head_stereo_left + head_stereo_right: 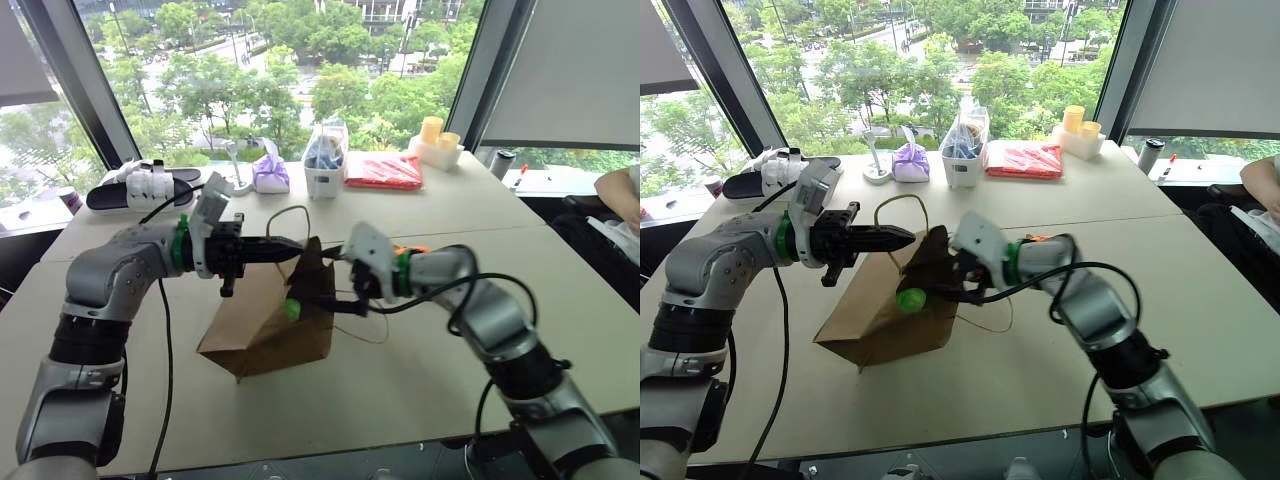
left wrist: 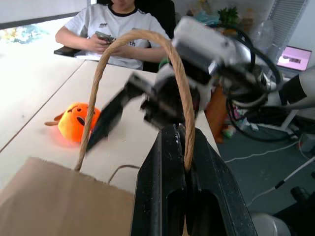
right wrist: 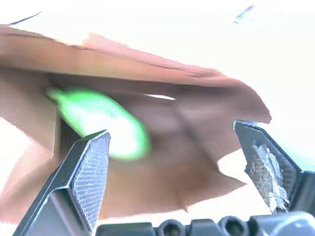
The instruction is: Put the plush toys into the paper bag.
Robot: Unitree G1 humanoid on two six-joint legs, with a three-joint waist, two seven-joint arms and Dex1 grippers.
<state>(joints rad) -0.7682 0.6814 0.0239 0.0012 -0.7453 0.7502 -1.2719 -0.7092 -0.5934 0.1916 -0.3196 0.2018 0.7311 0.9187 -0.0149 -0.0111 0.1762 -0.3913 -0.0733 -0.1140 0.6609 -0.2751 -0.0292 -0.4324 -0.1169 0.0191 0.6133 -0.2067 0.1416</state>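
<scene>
While you read the head views, note the paper bag [image 1: 268, 325] lying tipped on the table [image 1: 420, 390], its mouth held up by the left gripper [image 1: 290, 243], whose fingers are pinched together on the twine handle [image 1: 285, 212]; the green plush toy [image 1: 291, 308] sits at the bag's mouth, apart from the right gripper [image 1: 352, 292], whose fingers stand spread with nothing between them.

From the left wrist, you see the black fingers clamped on that thin loop; the orange plush toy [image 2: 78, 121] lies on the table beyond the bag, well apart.

From the right wrist, the pads [image 3: 91, 169] are wide apart before the bag's dark opening; the green toy is blurred inside the opening.

Judge both toys light, soft and squashy; pinch the orange one across its round body; the kraft paper creases easily, so lift by the handle.
</scene>
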